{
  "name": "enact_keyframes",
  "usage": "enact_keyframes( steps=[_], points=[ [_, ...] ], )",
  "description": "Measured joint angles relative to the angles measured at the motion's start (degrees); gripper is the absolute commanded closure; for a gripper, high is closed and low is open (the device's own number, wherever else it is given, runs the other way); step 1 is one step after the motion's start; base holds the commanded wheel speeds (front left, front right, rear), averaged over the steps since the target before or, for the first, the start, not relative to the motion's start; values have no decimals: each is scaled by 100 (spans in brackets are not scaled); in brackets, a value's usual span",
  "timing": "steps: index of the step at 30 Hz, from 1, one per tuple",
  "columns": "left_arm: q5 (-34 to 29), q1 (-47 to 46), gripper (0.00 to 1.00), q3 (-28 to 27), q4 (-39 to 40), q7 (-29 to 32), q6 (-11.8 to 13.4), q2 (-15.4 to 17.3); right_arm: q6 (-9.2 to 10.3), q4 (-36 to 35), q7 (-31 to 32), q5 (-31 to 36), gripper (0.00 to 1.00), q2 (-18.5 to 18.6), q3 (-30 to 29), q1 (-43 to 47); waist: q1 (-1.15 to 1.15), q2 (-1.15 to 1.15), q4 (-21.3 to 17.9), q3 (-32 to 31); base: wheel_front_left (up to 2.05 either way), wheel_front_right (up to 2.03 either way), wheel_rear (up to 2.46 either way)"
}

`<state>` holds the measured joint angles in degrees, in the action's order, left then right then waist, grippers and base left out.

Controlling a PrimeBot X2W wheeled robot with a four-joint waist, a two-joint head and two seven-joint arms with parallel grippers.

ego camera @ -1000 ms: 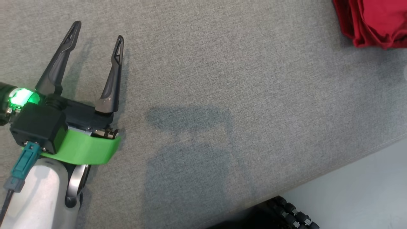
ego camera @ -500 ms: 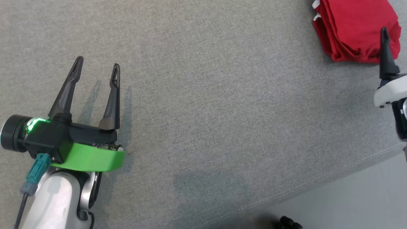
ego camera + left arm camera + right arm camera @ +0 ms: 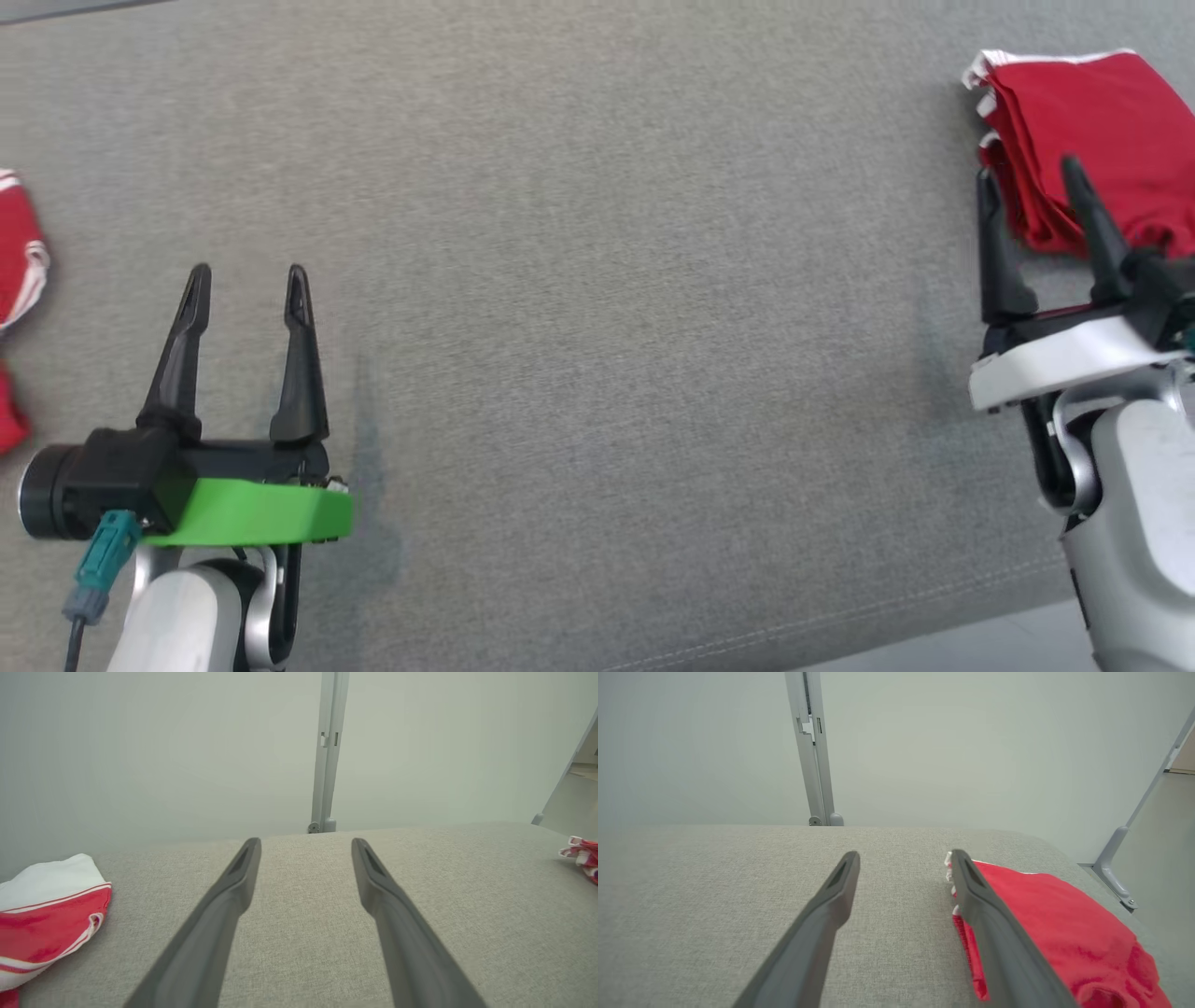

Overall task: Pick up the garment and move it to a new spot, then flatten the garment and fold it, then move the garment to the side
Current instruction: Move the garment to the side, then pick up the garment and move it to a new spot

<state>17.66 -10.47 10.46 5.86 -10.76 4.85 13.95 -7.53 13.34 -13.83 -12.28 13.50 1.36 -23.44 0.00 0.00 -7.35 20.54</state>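
The left claw hangs nearest over the grey fabric surface, its fingers spread wide with nothing between them. Off to its left, a red-and-white garment lies at the surface's edge. The right claw is also wide and empty. Its tips reach the near-left corner of the folded red garment at the far right; I cannot tell whether they touch.
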Motion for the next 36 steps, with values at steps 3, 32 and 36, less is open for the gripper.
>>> enact_keyframes(
  steps=[3,32,36],
  points=[
    [67,143,0,-49,-59,-49,49,-34,0,-141,92,55,0,-112,100,168,0,0,192,-143,0,0,0],
    [85,1138,0,201,-178,213,174,123,0,-1105,594,114,0,-509,-46,1879,0,0,594,-1635,0,0,0],
    [85,1211,0,218,-157,246,207,127,0,-1239,653,83,0,-515,-89,2006,0,0,551,-1722,0,0,0]
  ],
)
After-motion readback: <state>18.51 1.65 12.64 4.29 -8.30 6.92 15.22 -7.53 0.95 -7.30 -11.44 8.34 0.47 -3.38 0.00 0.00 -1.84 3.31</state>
